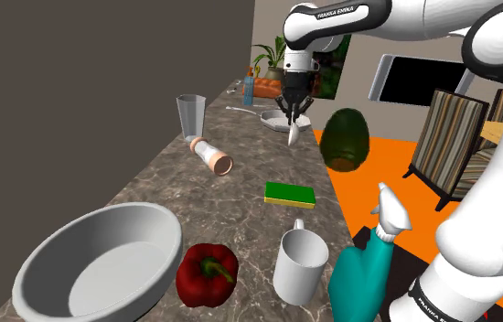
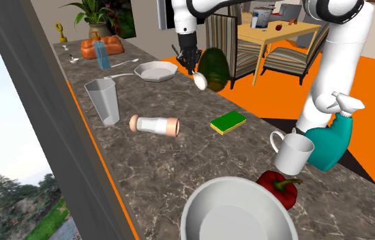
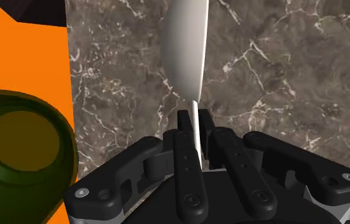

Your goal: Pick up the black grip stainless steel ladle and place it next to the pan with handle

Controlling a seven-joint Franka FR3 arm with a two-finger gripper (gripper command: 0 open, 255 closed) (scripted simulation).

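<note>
a: where is our ladle [image 1: 294,134] right now?
b: in our gripper [image 1: 293,112]. the black fingers [image 3: 185,149] are clamped on its thin stem, and the pale bowl hangs below them, edge-on from the wrist.
a: is it down on the counter [image 1: 240,215]?
b: we see it over the dark marbled top, close to the edge where the orange floor [image 1: 378,174] begins. we can't tell whether the bowl touches the stone.
a: and the pan [image 1: 275,117]?
b: just behind the ladle in the shoulder view. in the second exterior view the ladle hangs just to the pan's right, between it and a dark green pot [image 2: 213,68] off the counter's edge.
a: anything else close to us?
b: a glass tumbler [image 1: 190,114] stands near the pan, and a shaker [image 1: 211,155] lies on its side. a green and yellow sponge [image 1: 290,193] lies well apart from the ladle.
</note>
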